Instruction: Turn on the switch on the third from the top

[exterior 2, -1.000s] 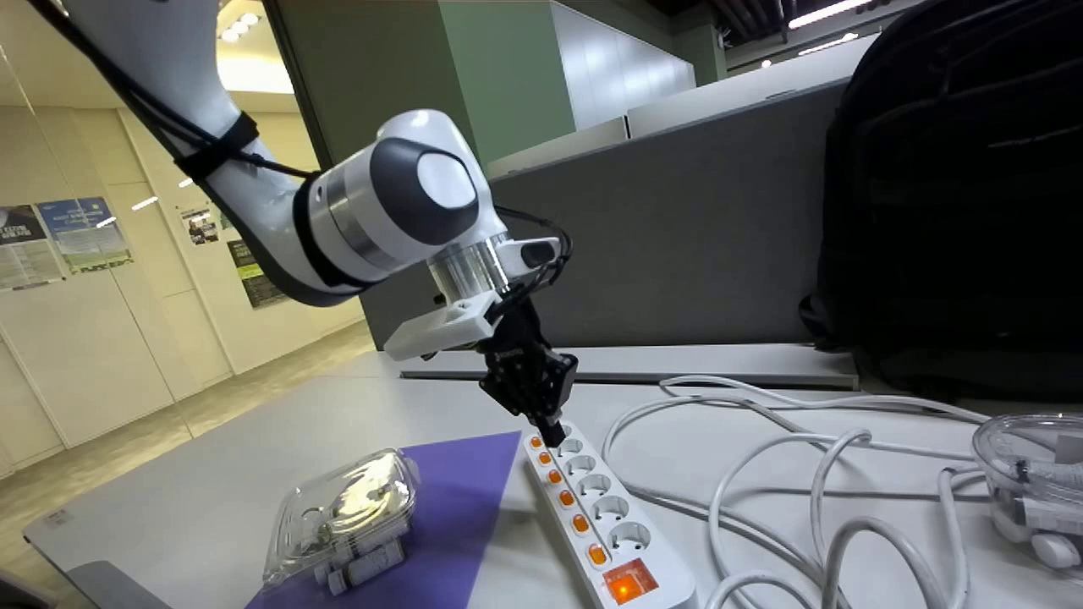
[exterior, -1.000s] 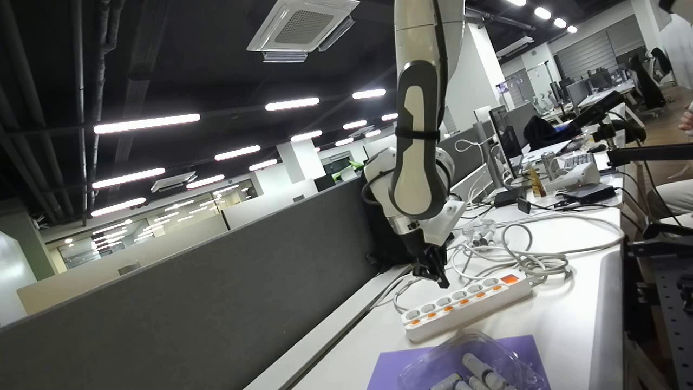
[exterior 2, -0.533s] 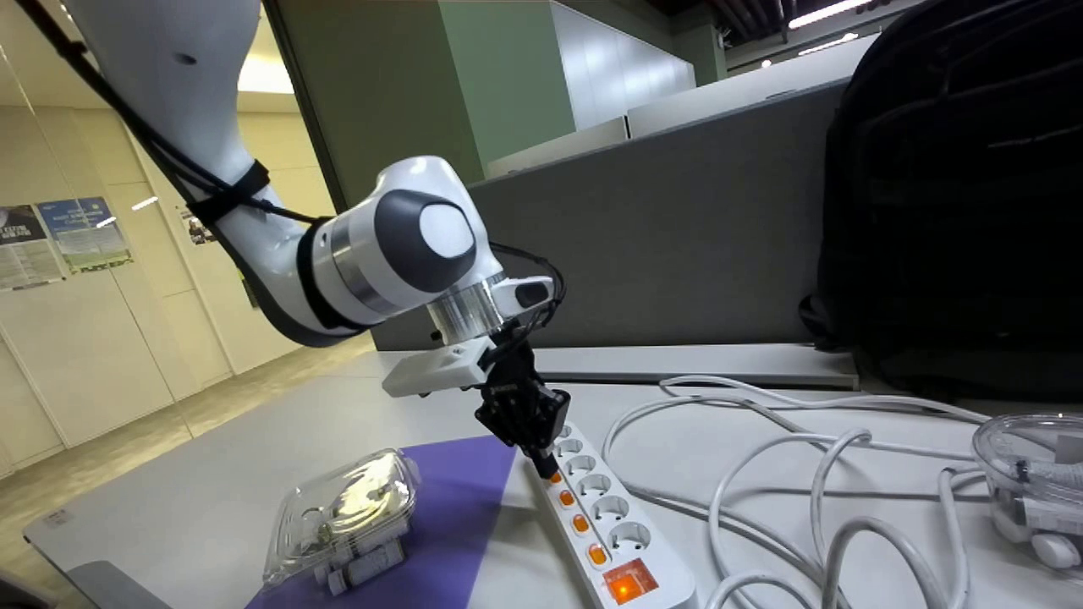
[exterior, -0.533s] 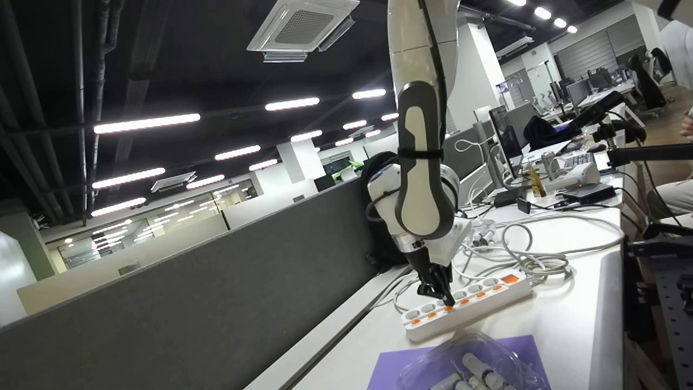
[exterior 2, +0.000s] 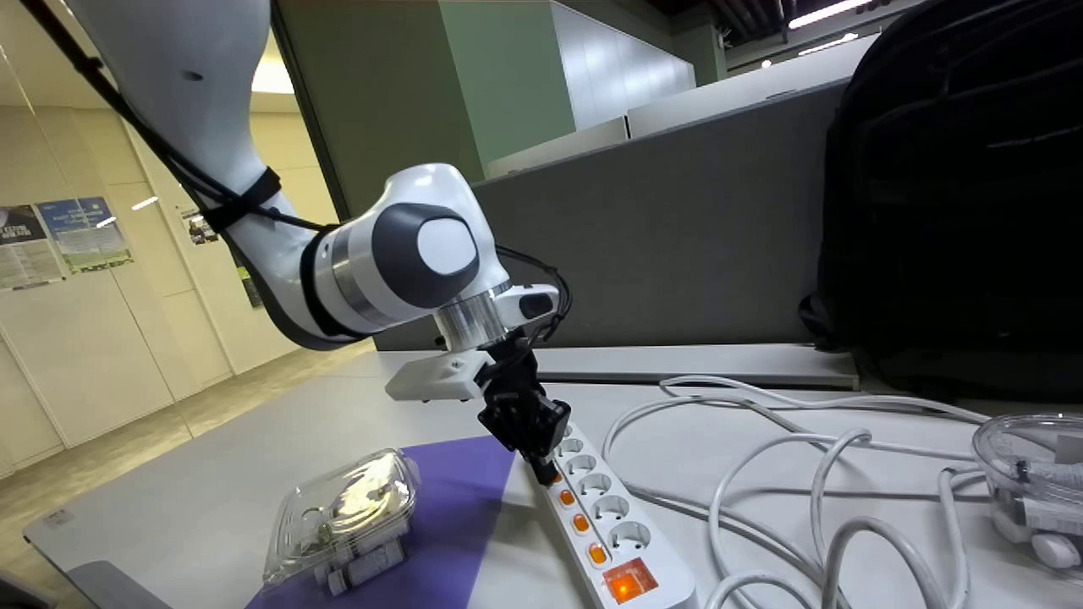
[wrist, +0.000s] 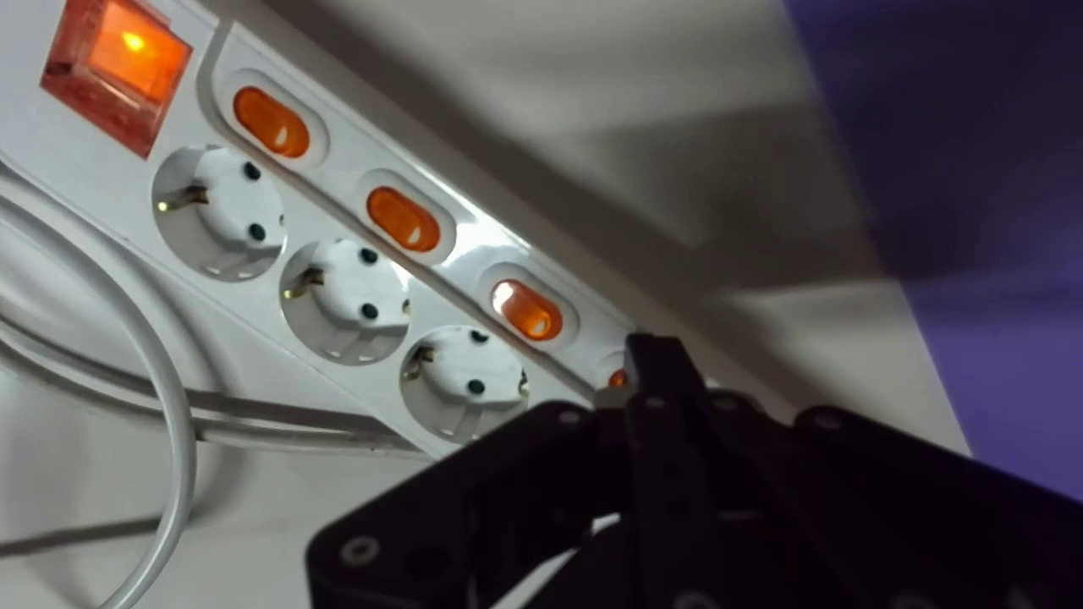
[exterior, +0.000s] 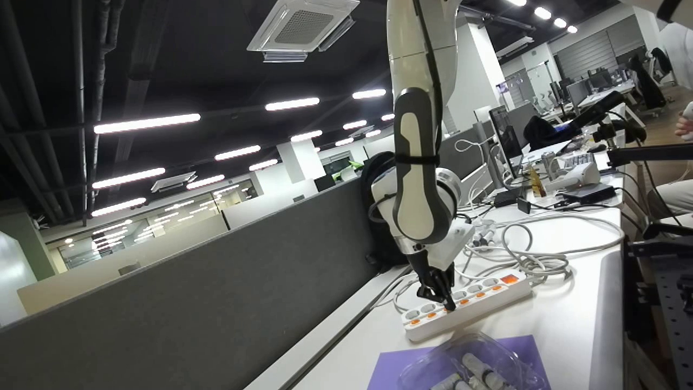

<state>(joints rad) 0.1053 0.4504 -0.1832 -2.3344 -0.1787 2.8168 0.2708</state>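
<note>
Fingers (wrist: 664,364) are standing together, no gap showing between their tips, and in the wrist view they are covering most of one small orange switch (wrist: 618,378); whether they are touching it, the pictures are not telling. That switch is sitting fourth from the glowing main switch (wrist: 118,72) and, by both exterior views, apparently third from the far end of the white power strip (exterior 2: 592,501), so it is likely matching the task's third. The step in hand is looking like the press itself, and the next move is calling for a short, firm push downward with the tips kept together, then a straight lift. Any drift toward ten o'clock would be risking the neighbouring switch. Outward, three other switches (wrist: 404,220) are lining up toward ten, while sockets (wrist: 345,302) are running alongside, between nine and ten. In an exterior view the strip is lying from eleven to five o'clock on the tabletop (exterior 2: 169,524). Farther out, a pale cable (wrist: 182,423) is curving at nine in the wrist view, and in an exterior view a purple sheet (exterior 2: 465,507) is lying toward eight with a clear box (exterior 2: 347,507) resting partly on it.
</note>
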